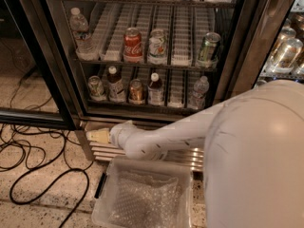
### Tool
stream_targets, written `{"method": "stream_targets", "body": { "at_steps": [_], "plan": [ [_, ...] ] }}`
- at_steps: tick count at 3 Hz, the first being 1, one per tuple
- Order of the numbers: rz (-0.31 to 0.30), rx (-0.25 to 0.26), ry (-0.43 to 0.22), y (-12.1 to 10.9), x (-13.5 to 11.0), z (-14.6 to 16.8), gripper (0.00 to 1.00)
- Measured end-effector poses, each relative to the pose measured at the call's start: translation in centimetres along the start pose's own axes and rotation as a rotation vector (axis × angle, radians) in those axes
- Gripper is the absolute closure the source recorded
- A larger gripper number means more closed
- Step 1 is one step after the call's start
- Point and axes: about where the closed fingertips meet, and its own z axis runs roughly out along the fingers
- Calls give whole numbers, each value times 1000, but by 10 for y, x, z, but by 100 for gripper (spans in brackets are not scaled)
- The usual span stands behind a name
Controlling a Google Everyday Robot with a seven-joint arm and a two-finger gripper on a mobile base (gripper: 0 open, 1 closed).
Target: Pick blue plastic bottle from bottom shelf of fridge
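The fridge (247, 42) stands with its glass door swung open. On the bottom shelf (142, 103) the blue plastic bottle (155, 89) stands upright, with a white cap, dark shoulders and a pale label. Left of it is a can (136, 90), then a similar bottle with red shoulders (114, 83). A clear water bottle (199, 93) stands to its right. My gripper (97, 136) sits low in front of the steel grille (104, 151), below the shelf and left of the bottle, touching no item. My white arm (166, 137) reaches to it from the right.
A clear plastic bin (142, 194) lined with bubble wrap sits on the floor just below my arm. Black cables (33, 170) loop over the floor at left. The open door's frame (33, 113) juts out at left. The upper rack holds a red cola can (132, 44).
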Motion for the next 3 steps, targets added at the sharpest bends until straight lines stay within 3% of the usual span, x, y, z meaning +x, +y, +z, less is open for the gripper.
{"method": "stream_targets", "body": {
  "at_steps": [2, 3],
  "plan": [
    [-11, 125, -63, -24, -21, 51, 0],
    [-11, 127, -64, -24, -22, 51, 0]
  ]
}}
